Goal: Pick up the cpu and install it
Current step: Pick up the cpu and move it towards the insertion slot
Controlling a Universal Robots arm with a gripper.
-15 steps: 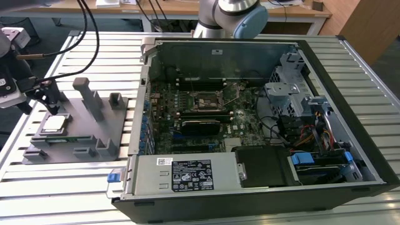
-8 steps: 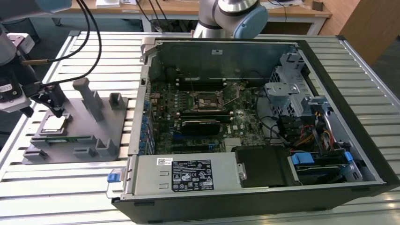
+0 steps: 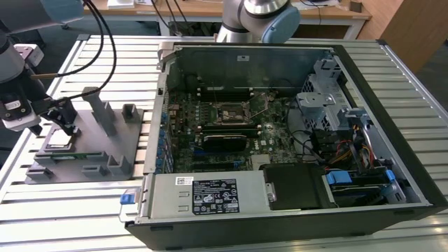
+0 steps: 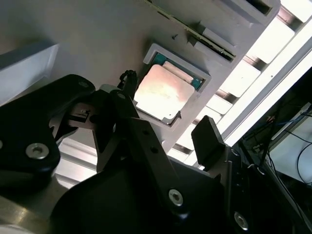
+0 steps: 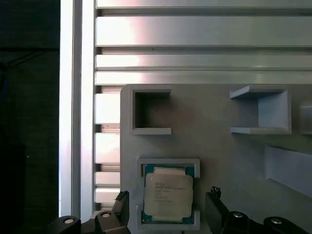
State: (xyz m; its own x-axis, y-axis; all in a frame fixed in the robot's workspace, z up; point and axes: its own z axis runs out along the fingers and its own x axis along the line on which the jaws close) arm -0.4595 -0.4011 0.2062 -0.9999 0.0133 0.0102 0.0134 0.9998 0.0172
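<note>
The cpu (image 5: 168,195), one in number, lies flat in its pocket on the grey fixture plate (image 5: 219,146). The single gripper (image 5: 168,208) hangs just above it, its two fingers (image 5: 215,210) spread wide, one on each side, gripping nothing. The exterior view shows one open computer case (image 3: 252,63), standing to the exterior view's right of the plate.

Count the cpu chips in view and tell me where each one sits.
1. The cpu lies in its pocket on the grey fixture plate, with the open gripper straddling it. Another could be hidden inside the computer case.
</note>
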